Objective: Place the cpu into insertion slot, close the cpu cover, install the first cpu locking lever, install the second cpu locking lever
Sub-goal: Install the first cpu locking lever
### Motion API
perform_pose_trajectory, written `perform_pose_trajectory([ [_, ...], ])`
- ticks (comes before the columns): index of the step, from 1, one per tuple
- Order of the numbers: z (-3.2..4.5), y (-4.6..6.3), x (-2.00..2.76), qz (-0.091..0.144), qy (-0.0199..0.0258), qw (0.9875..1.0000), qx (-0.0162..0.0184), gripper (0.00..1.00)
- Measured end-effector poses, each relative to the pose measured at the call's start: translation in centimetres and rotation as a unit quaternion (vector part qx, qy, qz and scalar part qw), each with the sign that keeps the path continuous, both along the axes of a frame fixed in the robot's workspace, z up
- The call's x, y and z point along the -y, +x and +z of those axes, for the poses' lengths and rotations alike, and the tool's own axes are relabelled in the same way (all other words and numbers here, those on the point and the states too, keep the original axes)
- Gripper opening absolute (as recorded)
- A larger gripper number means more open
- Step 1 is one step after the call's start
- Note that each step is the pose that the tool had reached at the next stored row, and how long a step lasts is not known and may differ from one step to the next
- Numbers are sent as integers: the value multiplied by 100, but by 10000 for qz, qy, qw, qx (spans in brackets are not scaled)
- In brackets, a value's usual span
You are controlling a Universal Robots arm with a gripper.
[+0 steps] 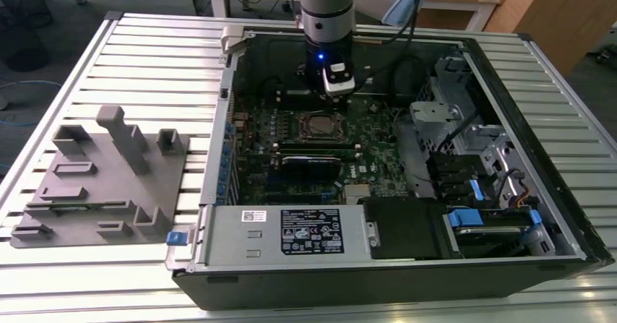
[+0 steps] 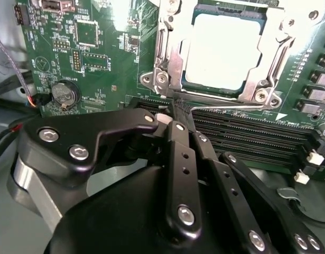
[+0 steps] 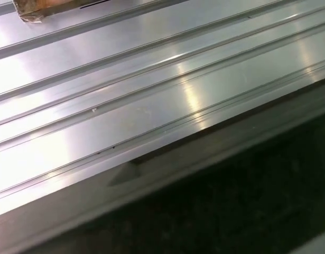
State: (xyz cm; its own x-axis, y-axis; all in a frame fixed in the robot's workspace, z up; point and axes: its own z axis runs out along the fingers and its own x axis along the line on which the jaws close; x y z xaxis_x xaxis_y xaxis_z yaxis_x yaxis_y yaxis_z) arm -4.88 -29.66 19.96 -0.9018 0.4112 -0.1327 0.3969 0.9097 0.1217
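The cpu [image 2: 223, 50] lies in the insertion slot [image 1: 318, 126], its pale face showing through the window of the cpu cover [image 2: 173, 63]. The silvery cover frame lies flat over it. Thin metal lever rods run along the frame's sides; I cannot tell whether they are latched. In the exterior view my gripper [image 1: 336, 96] hangs just behind the socket, close above the green board. In the second wrist view its black fingers [image 2: 175, 137] meet at the tips just short of the socket's rim, and the gripper [image 2: 169, 115] is shut with nothing in it.
The open computer case [image 1: 540, 142] lies on a ribbed metal table [image 3: 151, 95]. A grey power-supply box [image 1: 289, 229] stands at the near side and a drive cage [image 1: 482, 157] at the exterior view's right. Long black slots [image 2: 247, 132] run beside the socket. A grey fixture [image 1: 106, 178] sits on the table.
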Motion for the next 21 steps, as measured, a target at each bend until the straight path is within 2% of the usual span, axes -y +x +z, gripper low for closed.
perform_pose_trajectory([
  [9,3,-14,-3,-153,49,9999,0,11],
  [15,3,-19,-6,-184,111,9998,-1,11],
  [21,3,-19,-5,-203,119,9997,-1,11],
])
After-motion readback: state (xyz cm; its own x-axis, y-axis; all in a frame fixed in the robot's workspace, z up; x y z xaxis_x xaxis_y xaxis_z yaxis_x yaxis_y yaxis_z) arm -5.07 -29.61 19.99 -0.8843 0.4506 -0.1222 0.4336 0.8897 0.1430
